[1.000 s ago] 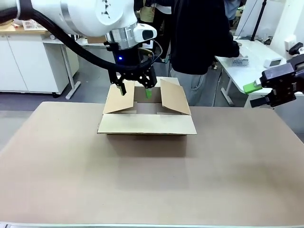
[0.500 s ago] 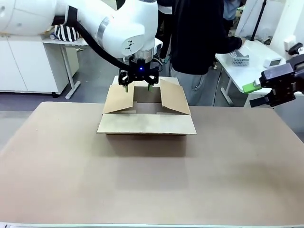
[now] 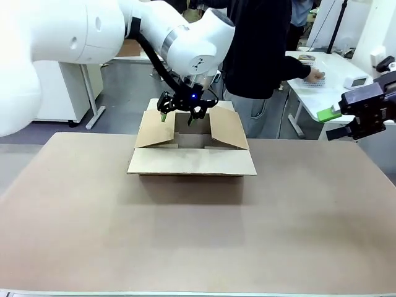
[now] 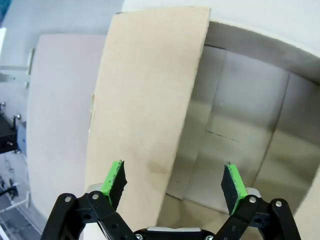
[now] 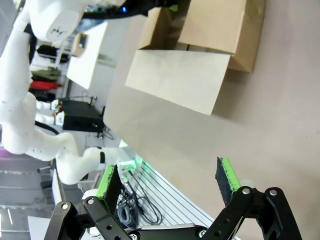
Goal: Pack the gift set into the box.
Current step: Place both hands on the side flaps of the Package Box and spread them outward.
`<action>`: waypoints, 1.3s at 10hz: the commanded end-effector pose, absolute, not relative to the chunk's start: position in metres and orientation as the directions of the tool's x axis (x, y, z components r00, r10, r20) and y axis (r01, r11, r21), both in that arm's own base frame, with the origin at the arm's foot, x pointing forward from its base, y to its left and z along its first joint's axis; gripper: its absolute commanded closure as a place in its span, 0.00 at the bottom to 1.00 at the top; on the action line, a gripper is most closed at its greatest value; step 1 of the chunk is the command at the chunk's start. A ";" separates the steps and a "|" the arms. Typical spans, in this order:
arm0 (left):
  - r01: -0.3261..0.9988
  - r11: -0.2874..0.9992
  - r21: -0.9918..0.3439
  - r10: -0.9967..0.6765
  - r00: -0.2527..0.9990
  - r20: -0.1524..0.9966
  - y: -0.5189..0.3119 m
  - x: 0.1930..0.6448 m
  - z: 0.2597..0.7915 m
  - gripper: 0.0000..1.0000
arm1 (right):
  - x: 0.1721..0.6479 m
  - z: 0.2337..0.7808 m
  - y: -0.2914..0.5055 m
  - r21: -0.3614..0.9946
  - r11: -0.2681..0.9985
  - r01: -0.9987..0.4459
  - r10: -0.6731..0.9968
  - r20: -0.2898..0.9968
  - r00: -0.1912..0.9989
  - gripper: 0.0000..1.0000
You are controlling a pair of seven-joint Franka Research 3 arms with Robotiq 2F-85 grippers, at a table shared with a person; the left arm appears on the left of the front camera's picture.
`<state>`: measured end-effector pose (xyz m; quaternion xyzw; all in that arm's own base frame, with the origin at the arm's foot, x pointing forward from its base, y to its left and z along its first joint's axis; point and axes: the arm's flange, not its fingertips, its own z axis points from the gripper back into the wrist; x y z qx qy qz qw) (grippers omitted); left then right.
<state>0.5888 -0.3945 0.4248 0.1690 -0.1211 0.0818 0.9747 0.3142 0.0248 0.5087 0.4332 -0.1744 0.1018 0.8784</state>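
Front view: the left gripper (image 3: 181,116) is seen poised over the far part of the box (image 3: 191,147), fingers spread wide, nothing held between them; contact with the flaps cannot be told from here. The box is set on the tabletop (image 3: 198,235) toward its far edge, near the middle, its four flaps open and the near flap folded out flat. The right gripper (image 3: 334,122) is held off the tabletop's right edge, well apart from the box, one green pad showing; its opening is not readable in this view. A person (image 3: 260,49) in dark clothing is stood just behind the box, one hand (image 3: 314,76) laid on a white side table (image 3: 328,74).

Left wrist view: the fingers are spread wide and empty. A side flap (image 4: 145,110) is seen rising between and beyond the pads, nearer the left pad; the bare brown interior of the box (image 4: 240,130) is seen on the right. The tabletop (image 4: 55,110) is visible at the left.

Right wrist view: the right gripper (image 5: 170,182) is spread wide, nothing held. The box (image 5: 200,55) lies far ahead on the tabletop (image 5: 280,115), the left arm (image 5: 55,20) reaching over it
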 end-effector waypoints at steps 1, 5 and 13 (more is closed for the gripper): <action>-0.186 0.908 0.376 0.101 0.967 0.235 -0.395 0.599 0.429 0.00 | 0.317 0.509 0.026 0.730 0.582 -0.358 0.033 0.419 0.908 0.00; -0.177 0.873 0.454 0.091 0.974 0.206 -0.392 0.598 0.416 0.00 | 0.317 0.509 0.026 0.730 0.582 -0.358 0.033 0.419 0.908 0.00; -0.269 0.805 0.529 0.133 0.950 0.281 -0.356 0.599 0.443 0.00 | 0.317 0.509 0.026 0.730 0.582 -0.358 0.033 0.419 0.908 0.00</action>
